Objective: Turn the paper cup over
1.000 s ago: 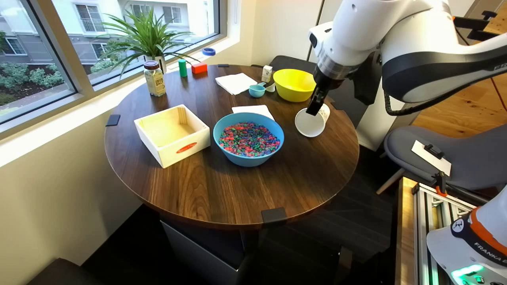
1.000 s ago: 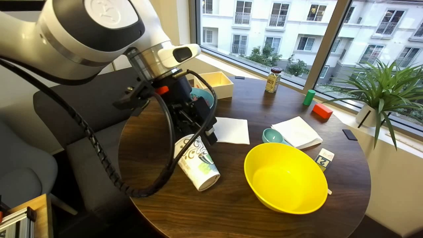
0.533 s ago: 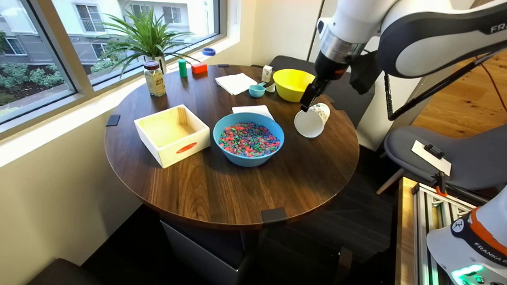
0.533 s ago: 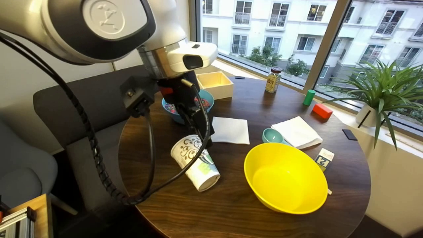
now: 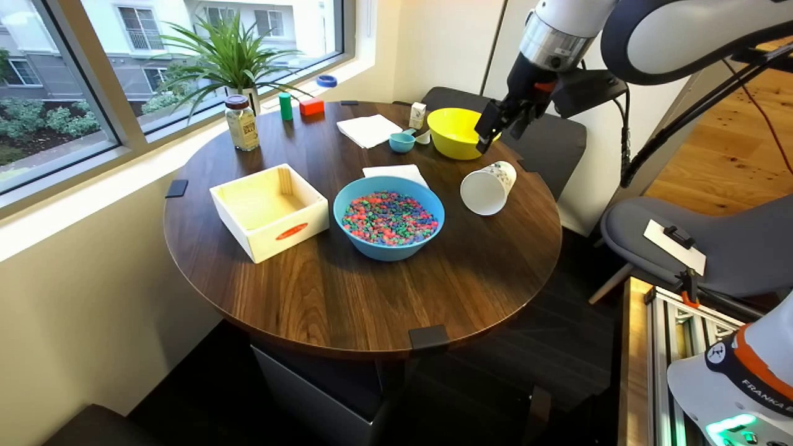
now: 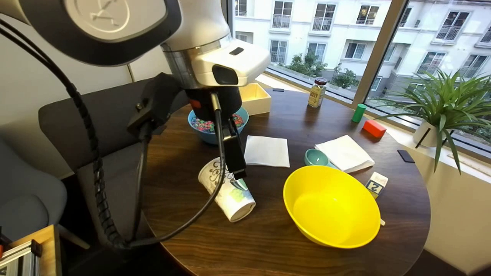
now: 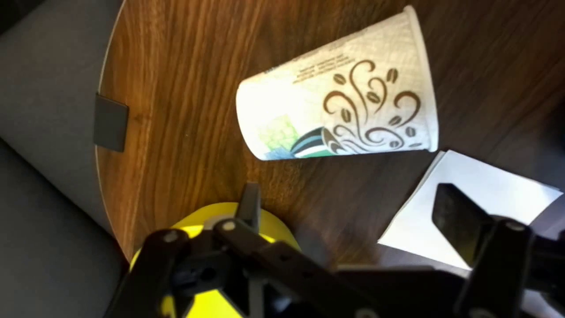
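one tapered white paper cup (image 7: 342, 99), printed with brown swirls, coffee beans and a green-blue patch, lies on its side on the round wood-grain table (image 7: 190, 88), its rolled rim toward three o'clock in the wrist view. at its six o'clock the black, blocky gripper (image 7: 348, 190) has jaws spread wide apart; at seven o'clock sits a smooth yellow bowl (image 7: 278, 227), at four a flat, layered square of white paper (image 7: 507, 190).
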Tool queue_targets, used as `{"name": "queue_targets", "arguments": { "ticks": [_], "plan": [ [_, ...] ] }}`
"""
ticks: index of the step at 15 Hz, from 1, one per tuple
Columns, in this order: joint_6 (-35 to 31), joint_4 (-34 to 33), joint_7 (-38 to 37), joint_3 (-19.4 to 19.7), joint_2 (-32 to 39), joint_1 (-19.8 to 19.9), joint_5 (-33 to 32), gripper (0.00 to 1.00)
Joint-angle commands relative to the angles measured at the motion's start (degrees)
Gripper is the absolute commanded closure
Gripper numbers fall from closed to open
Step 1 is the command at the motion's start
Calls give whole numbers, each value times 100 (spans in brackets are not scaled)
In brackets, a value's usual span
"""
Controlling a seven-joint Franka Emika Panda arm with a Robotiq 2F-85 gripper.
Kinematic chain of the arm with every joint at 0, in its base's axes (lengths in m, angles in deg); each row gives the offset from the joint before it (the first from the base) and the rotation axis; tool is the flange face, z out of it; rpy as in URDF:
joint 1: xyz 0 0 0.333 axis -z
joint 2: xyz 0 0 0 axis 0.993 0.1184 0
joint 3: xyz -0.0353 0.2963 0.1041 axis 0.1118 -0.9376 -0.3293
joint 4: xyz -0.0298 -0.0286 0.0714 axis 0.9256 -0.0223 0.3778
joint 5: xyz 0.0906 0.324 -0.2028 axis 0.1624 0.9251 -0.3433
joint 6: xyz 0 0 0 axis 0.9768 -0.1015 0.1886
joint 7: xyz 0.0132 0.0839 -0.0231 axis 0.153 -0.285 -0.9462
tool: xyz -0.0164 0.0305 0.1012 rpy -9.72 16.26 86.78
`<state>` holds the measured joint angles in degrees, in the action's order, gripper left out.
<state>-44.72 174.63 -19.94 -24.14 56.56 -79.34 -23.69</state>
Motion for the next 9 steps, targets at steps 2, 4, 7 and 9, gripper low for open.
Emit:
{"name": "queue_targets", "arguments": {
  "ticks": [2, 4, 7, 9],
  "plan": [
    [244, -2, -123, 16, -134, 158, 312, 0],
    [278, -13, -98, 33, -186, 196, 342, 0],
    [278, -14, -100, 6, -159, 186, 339, 0],
    [431, -70, -260, 62, -113, 177, 659, 0]
  ]
}}
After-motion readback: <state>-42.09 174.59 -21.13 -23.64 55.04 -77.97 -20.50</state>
